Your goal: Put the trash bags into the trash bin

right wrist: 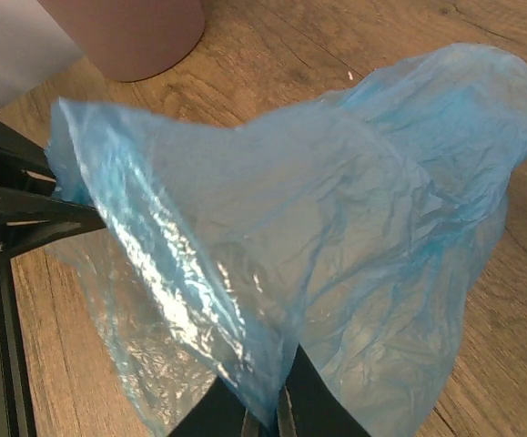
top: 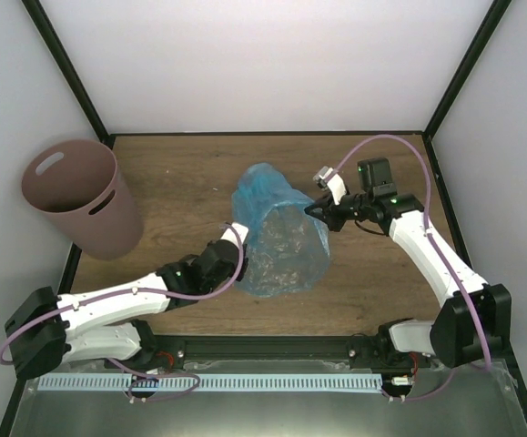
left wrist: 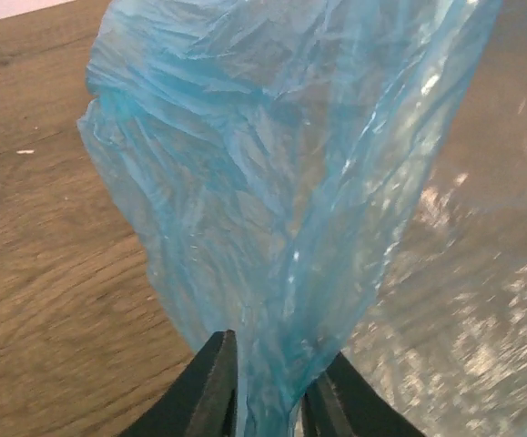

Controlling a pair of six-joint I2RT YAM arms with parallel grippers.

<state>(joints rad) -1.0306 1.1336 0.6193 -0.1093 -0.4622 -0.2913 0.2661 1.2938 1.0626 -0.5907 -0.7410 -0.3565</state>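
Note:
The light-blue translucent trash bag [top: 279,235] hangs stretched between both grippers above the middle of the table. My left gripper [top: 236,235] is shut on the bag's left edge; in the left wrist view the bag [left wrist: 281,182] bunches between the dark fingers [left wrist: 210,391]. My right gripper [top: 319,209] is shut on the bag's right edge; in the right wrist view the bag [right wrist: 336,246] spreads up from the closed jaws. The mauve-brown trash bin [top: 81,196] stands upright at the far left, apart from both grippers; its base shows in the right wrist view [right wrist: 126,32].
The wooden table [top: 181,173] is bounded by white walls and black frame posts. A black rail and metal strip run along the near edge [top: 272,350]. The left arm's black body shows at the left of the right wrist view [right wrist: 8,209].

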